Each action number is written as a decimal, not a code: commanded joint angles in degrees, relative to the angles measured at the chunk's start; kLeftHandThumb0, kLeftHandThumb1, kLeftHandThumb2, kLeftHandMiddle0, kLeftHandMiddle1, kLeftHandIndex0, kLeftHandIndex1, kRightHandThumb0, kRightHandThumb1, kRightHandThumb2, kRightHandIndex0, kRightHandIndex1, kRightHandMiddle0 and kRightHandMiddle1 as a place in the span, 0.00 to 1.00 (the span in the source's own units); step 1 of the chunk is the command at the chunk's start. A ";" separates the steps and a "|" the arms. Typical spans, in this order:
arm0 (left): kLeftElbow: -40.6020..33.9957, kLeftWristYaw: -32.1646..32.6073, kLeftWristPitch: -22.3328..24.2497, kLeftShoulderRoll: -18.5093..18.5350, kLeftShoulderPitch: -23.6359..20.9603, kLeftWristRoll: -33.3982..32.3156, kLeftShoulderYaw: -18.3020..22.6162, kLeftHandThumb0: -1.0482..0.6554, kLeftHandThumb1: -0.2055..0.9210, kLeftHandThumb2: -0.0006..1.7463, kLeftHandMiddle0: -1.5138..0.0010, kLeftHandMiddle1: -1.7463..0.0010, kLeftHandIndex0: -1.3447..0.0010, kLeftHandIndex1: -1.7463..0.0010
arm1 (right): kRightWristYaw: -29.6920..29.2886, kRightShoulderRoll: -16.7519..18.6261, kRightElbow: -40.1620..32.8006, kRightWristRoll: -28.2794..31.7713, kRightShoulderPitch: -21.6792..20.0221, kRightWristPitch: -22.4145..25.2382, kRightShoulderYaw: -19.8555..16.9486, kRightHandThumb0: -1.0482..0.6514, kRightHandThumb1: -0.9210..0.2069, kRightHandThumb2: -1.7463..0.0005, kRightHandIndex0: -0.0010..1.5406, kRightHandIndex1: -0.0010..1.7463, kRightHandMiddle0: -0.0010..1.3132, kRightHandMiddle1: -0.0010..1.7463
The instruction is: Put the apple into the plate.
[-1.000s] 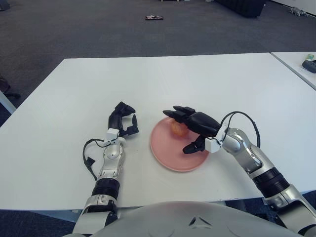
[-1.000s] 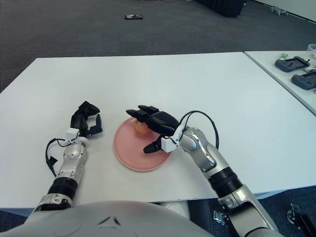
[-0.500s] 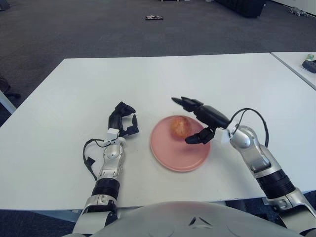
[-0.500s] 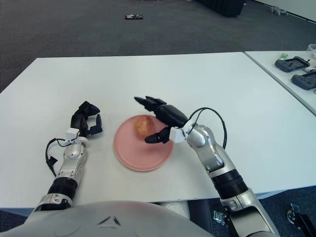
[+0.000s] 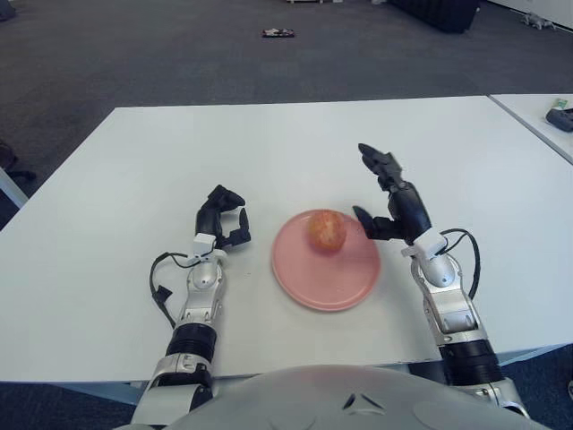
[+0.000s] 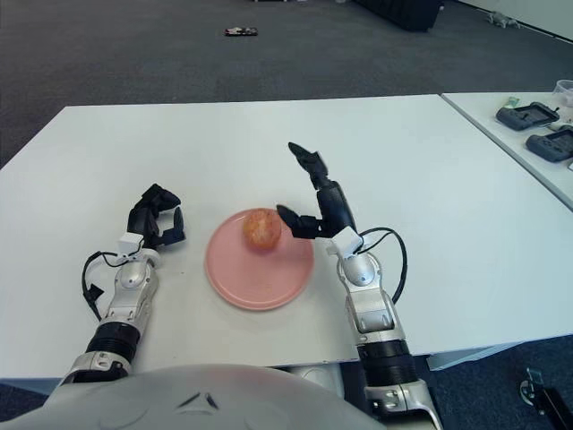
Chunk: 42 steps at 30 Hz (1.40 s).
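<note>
A red-yellow apple [image 5: 327, 230] lies on the far part of the pink plate [image 5: 326, 275], on the white table. My right hand [image 5: 385, 199] is open, fingers spread and pointing up, just right of the plate and apart from the apple. My left hand [image 5: 222, 219] rests on the table left of the plate with its fingers curled, holding nothing.
The white table [image 5: 269, 143] reaches far beyond the plate. A second table with dark devices [image 6: 537, 130] stands at the right. A small dark object [image 5: 277, 33] lies on the carpet far behind.
My right hand has lifted away from the apple and drawn back to the right, off the plate. The apple stays on the plate. The left hand has not moved.
</note>
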 commanded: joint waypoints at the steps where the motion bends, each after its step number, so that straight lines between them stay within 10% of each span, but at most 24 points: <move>1: 3.33 -0.03 2.69 -0.30 3.12 -0.19 0.16 0.30 0.36 0.84 0.12 0.00 0.47 0.00 | -3.09 2.52 2.06 3.20 1.95 -2.90 -3.39 0.22 0.16 0.41 0.05 0.72 0.00 0.79; 12: 3.77 0.05 2.17 -0.14 2.84 0.11 -0.02 0.31 0.38 0.83 0.13 0.00 0.48 0.00 | -11.15 6.74 12.95 3.36 -0.79 -7.10 -9.46 0.26 0.12 0.36 0.18 0.87 0.06 0.97; 19: 3.54 0.89 2.15 -0.48 2.90 0.36 0.06 0.31 0.37 0.83 0.13 0.00 0.48 0.00 | -10.50 5.29 20.20 4.86 -2.71 -10.59 -12.10 0.37 0.29 0.43 0.37 0.97 0.30 1.00; 29: 2.97 0.95 2.64 -0.66 3.00 -0.11 0.40 0.31 0.36 0.84 0.13 0.00 0.47 0.00 | -10.46 4.32 26.33 2.97 -1.65 -15.31 -12.55 0.36 0.39 0.35 0.54 1.00 0.37 1.00; 42: 2.62 0.13 2.42 -0.64 3.21 -0.69 0.81 0.31 0.37 0.84 0.13 0.00 0.48 0.00 | -2.63 2.61 26.40 7.37 0.04 -8.09 -11.20 0.36 0.42 0.33 0.61 1.00 0.39 1.00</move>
